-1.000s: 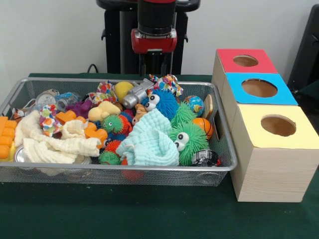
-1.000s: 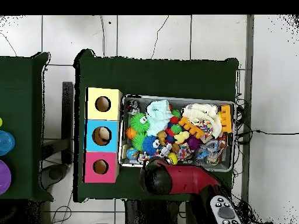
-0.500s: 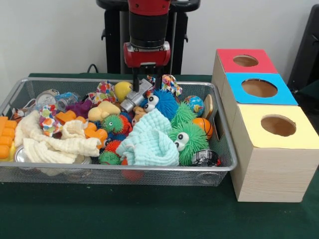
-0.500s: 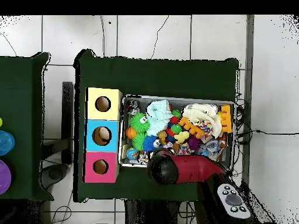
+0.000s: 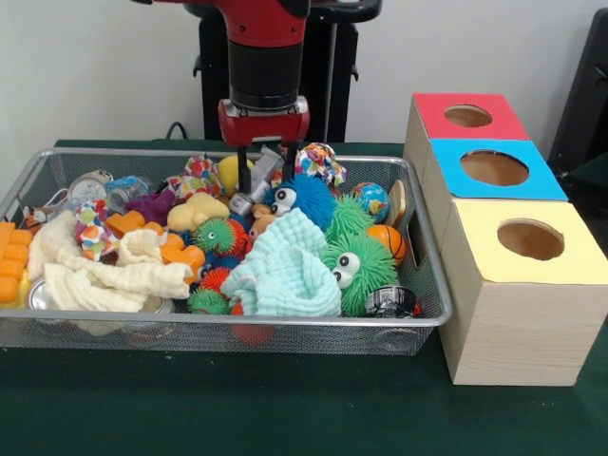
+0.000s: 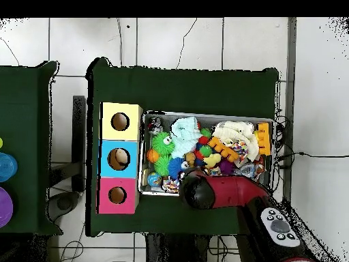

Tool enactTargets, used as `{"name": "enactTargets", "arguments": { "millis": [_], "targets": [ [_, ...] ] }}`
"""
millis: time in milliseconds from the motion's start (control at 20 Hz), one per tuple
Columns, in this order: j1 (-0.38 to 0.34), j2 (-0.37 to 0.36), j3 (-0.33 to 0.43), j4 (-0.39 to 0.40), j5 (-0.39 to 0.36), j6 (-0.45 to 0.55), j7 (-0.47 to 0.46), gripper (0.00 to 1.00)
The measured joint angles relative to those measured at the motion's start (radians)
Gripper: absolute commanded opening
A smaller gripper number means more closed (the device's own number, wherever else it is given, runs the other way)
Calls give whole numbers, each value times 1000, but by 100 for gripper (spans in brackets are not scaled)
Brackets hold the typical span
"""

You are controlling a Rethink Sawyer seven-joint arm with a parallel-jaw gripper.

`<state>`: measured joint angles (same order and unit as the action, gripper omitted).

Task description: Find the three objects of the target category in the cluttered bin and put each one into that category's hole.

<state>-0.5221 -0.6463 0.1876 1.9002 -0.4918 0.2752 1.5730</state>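
Observation:
The wire mesh bin (image 5: 228, 321) is full of toys; it also shows in the overhead view (image 6: 204, 114). A pale yellow lumpy figure (image 5: 197, 211) lies left of centre. A tan figure (image 5: 264, 218) sits beside the blue fuzzy ball (image 5: 309, 197). An orange-brown figure (image 5: 180, 252) lies by the cream cloth. My gripper (image 5: 265, 169) is open over the bin's back part, its fingers either side of the upper end of a silver toy (image 5: 249, 193); it holds nothing. The red-panelled hole (image 5: 467, 116) tops the farthest box, and shows in the overhead view (image 6: 117, 195).
Blue-panelled (image 5: 494, 168) and yellow-panelled (image 5: 530, 239) holes sit beside the red one. Green fuzzy balls (image 5: 356, 269), a mint cloth (image 5: 285, 271), a cream cloth (image 5: 109, 280) and bright orange blocks (image 5: 13, 258) crowd the bin. My arm (image 6: 225, 194) covers the bin's back edge from above.
My gripper has moved left in the front view and come down lower over the bin's back part, arriving at the silver toy. The toys have not moved.

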Motion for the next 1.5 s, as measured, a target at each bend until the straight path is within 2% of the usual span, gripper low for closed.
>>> {"name": "enactTargets", "arguments": {
  "millis": [800, 1500],
  "targets": [
    [-39, -23, 99, -39, -5, 162, 0, 100],
    [-72, -51, 186, -140, -6, 277, 0, 100]
  ]
}}
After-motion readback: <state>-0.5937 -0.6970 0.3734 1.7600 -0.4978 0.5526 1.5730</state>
